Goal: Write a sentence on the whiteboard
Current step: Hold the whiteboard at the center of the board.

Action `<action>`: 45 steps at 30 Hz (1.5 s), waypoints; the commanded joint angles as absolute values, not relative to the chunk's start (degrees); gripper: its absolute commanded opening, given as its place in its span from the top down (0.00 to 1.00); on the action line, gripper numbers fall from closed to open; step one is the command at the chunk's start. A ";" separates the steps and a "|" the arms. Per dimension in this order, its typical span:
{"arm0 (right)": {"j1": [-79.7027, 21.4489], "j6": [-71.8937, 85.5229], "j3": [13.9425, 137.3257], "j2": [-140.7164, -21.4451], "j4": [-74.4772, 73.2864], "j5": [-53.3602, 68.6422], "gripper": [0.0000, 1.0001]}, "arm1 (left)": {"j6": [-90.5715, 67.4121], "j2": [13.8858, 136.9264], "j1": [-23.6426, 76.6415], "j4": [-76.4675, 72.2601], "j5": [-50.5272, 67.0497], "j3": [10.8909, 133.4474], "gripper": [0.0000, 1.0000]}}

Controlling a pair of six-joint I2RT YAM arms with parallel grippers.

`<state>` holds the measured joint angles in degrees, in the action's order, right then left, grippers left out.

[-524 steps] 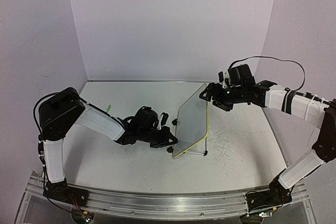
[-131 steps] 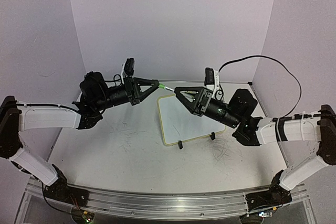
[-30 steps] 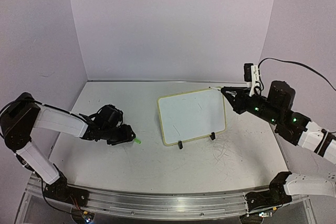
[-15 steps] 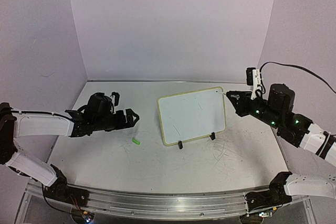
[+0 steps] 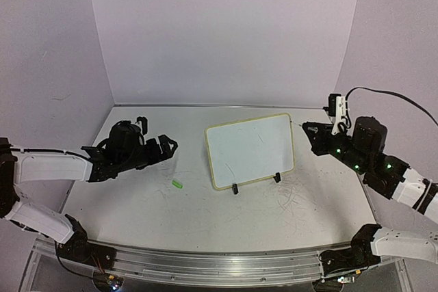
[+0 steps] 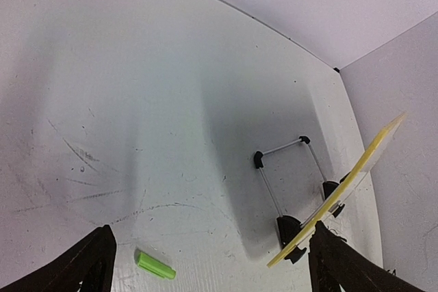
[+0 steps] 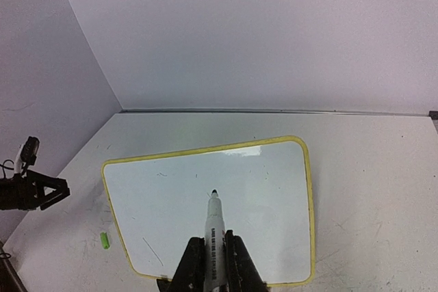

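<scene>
You have a small green cap (image 5: 177, 184) lying loose on the white counter (image 5: 137, 210), with grey scuff marks (image 5: 295, 200) toward the right and lilac walls (image 5: 226, 32) behind.

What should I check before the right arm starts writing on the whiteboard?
1. Marker held in right gripper: ok, jaws shut on it.
2. Marker uncapped: ok, dark tip bare; green cap lies on the table.
3. Whiteboard upright on its wire stand: ok.
4. Writing surface free: ok, only a few faint marks, no sentence yet.
5. Left gripper away from the board: ok, open and empty.
6. Marker has ink: cannot tell.
</scene>
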<state>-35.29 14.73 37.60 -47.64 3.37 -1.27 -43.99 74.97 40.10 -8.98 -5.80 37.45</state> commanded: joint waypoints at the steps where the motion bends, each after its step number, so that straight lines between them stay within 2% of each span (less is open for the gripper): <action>1: -35.16 13.36 40.90 -51.14 4.41 3.47 1.00 | -43.13 79.17 40.18 -17.44 0.54 38.67 0.01; 9: -37.26 16.58 41.68 -56.72 9.97 11.78 1.00 | -39.09 87.86 40.29 -35.98 14.71 37.67 0.08; 14: -43.84 17.40 42.64 -60.10 12.08 9.42 1.00 | -39.20 91.95 40.71 -42.58 19.66 37.49 0.11; 20: -49.00 16.32 45.61 -64.62 11.87 7.51 1.00 | -38.59 93.17 41.16 -43.42 19.86 37.51 0.13; 34: -50.10 6.66 50.15 -68.13 10.35 6.26 1.00 | -38.25 98.63 41.51 -47.27 25.15 40.83 0.21; 41: -50.10 4.04 50.52 -68.02 9.60 -3.51 1.00 | -37.92 98.86 41.48 -48.07 24.87 40.68 0.23; 45: -50.11 1.67 50.64 -68.13 9.32 -4.05 1.00 | -37.90 98.48 41.50 -48.14 24.13 39.83 0.22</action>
<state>-49.93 5.36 48.13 -67.88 8.75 -0.27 -38.91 98.92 41.32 -45.11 24.27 39.31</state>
